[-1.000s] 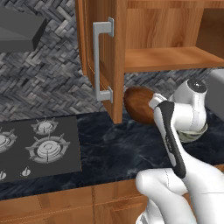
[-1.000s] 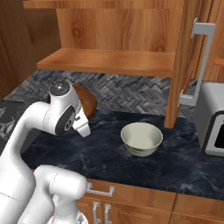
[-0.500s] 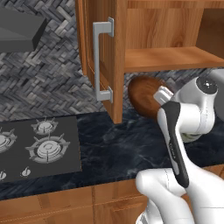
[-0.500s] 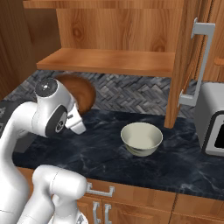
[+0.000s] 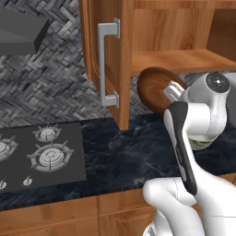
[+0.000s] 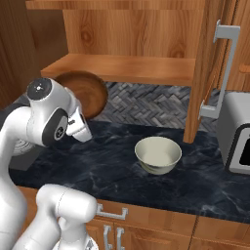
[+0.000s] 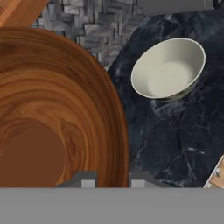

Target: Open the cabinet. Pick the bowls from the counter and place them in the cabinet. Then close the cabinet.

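Wooden bowl [image 5: 156, 90] in our jaws, lifted just under the open cabinet's shelf [image 6: 122, 68].

We should raise the bowl above the shelf edge, keep it level, and only then push it inside. It is dark reddish-brown with ringed grain, clamped at its rim by the gripper [image 7: 113, 180]. The cream bowl [image 6: 157, 155] waits on the black tabletop [image 6: 210, 180], well apart.
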